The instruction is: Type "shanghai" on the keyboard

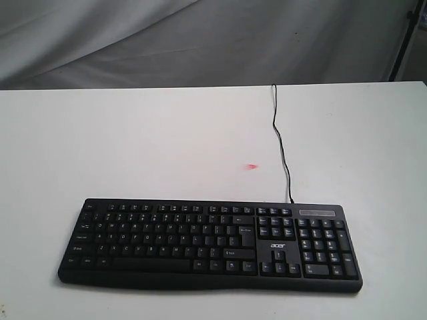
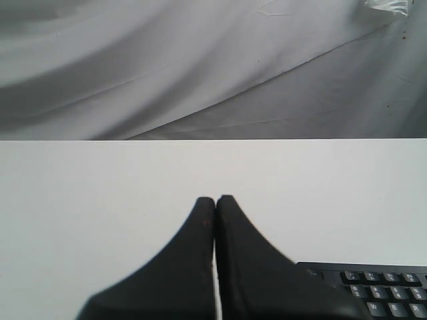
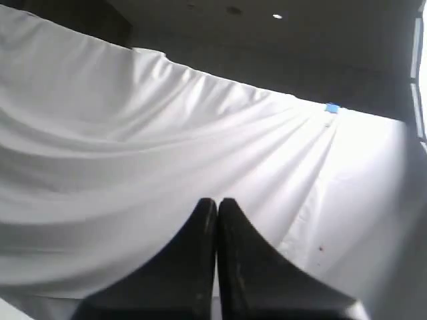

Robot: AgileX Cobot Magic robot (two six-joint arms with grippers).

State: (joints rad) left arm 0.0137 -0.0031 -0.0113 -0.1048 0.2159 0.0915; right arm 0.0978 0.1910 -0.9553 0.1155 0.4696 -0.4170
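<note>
The keyboard lies flat on the white table, near its front edge in the exterior view, number pad to the right. Its thin black cable runs off to the far edge, and a small red mark sits on the bare surface just behind it. The left gripper is closed, jaws pressed together, above the table with a corner of the keyboard close beside it; the right gripper is likewise closed and faces draped white cloth.

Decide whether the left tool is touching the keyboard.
Apart. The exterior view shows the whole keyboard with no tool on it; the left wrist view has the left tool, shut, tips beyond the keyboard's edge.
</note>
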